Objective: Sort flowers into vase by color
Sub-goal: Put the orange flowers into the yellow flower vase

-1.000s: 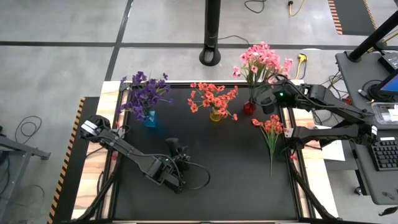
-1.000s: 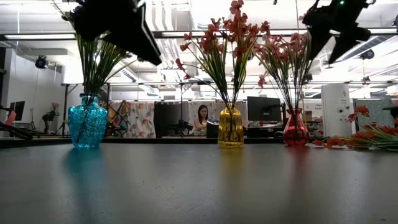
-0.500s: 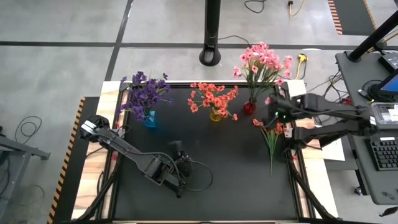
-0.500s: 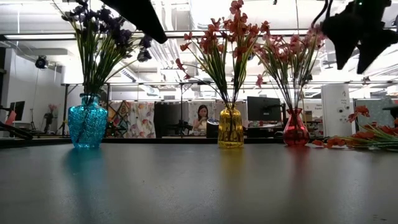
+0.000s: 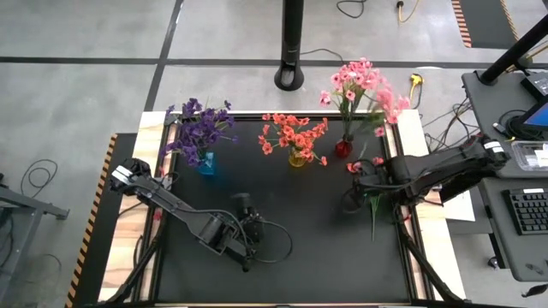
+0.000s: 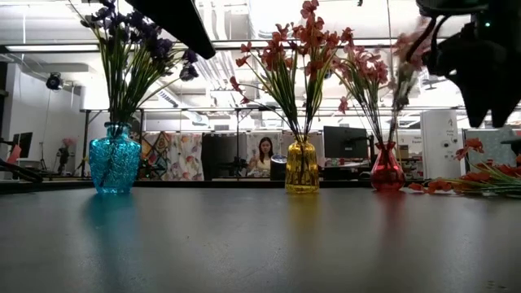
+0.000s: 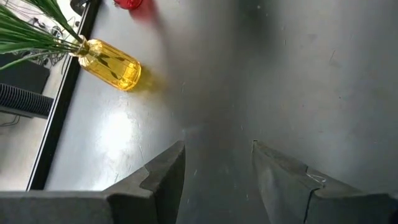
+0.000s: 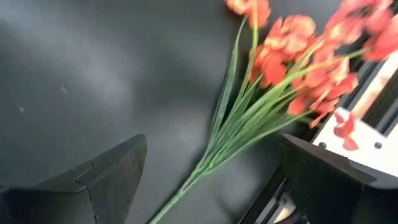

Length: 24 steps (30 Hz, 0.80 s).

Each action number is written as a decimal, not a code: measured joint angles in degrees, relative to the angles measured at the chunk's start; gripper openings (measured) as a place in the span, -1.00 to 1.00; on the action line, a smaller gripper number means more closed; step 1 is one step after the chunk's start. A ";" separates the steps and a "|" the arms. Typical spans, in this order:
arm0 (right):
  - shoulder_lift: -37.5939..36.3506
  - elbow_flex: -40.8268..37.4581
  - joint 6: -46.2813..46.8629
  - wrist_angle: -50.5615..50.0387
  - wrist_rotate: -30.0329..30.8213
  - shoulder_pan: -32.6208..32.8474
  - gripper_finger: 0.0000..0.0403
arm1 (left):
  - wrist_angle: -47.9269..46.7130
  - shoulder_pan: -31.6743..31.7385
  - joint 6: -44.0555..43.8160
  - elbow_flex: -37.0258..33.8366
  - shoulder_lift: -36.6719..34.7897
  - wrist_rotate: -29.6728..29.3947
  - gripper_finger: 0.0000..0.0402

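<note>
Purple flowers (image 5: 199,128) fill the blue vase (image 5: 206,165), orange-red ones the yellow vase (image 5: 297,157) and pink ones the red vase (image 5: 342,149), each colour kept apart. Left end effector (image 5: 248,216) waits mid-counter, fingers partly spread and empty. Right end effector (image 5: 353,198) hangs spread wide over the last orange-red spray (image 8: 273,87) lying near the counter's (image 5: 300,248) right edge, apparently lining up on its stem.

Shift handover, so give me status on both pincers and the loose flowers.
Right pincer open, above the orange-red spray lying flat at the table's right edge. Left pincer open, empty, idle over bare table. Nothing in the way.

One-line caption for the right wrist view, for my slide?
Open right gripper above the orange-red spray lying on the dark table.
</note>
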 joint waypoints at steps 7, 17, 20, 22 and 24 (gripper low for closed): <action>2.31 -4.48 4.23 2.68 -3.28 2.83 0.76 | -2.55 -0.17 -2.42 -0.05 -0.02 0.24 -0.16; 4.79 -10.16 5.15 11.07 -3.78 2.68 0.75 | -3.10 -0.17 -3.24 -0.07 -0.02 0.28 -0.16; 6.34 -10.69 3.70 10.88 -3.82 2.68 0.75 | -3.10 -0.17 -3.24 -0.07 -0.01 0.30 -0.16; 6.89 -10.69 3.24 10.87 -3.42 2.68 0.75 | -3.10 -0.17 -3.24 -0.07 -0.01 0.31 -0.16; 6.95 -10.44 2.86 10.70 -2.51 2.68 0.75 | -3.09 -0.17 -3.24 -0.07 -0.02 0.31 -0.16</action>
